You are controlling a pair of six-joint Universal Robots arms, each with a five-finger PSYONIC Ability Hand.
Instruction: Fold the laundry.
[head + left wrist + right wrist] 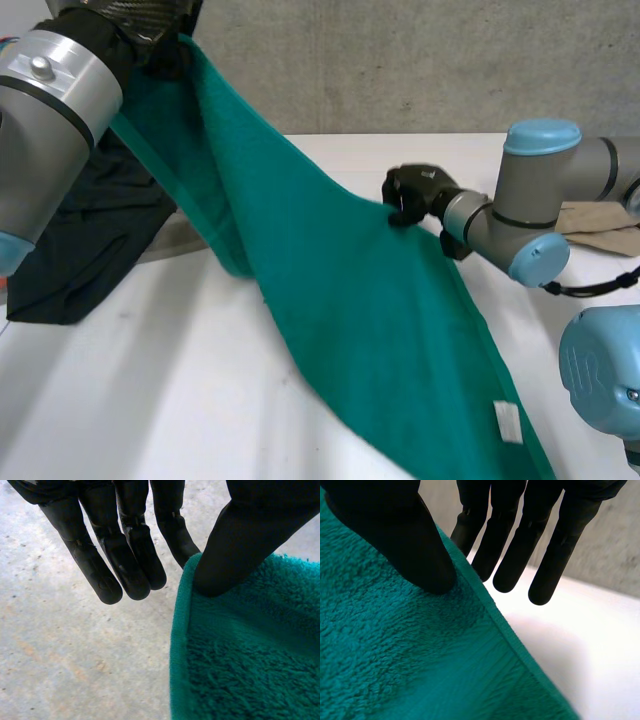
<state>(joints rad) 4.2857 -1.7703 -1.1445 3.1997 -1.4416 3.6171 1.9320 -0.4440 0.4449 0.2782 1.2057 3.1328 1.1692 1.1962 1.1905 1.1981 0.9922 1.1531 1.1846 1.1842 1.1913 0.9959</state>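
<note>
A green towel (350, 300) hangs stretched between my two hands, sloping from high at the far left down over the table's (150, 400) near right edge. My left hand (140, 25) holds its upper end well above the table. In the left wrist view the thumb of that hand (240, 540) presses on the towel's hem (250, 670) against a finger, the other fingers straight beside it. My right hand (410, 192) pinches the towel's far long edge about midway. There its thumb (395, 535) lies on the towel (395, 655), with the fingers behind the hem.
A dark garment (90, 250) lies heaped at the table's left side, under my left arm. A beige cloth (600, 225) lies at the far right behind my right arm. A white label (508, 420) sits near the towel's lower edge. A concrete wall stands behind the table.
</note>
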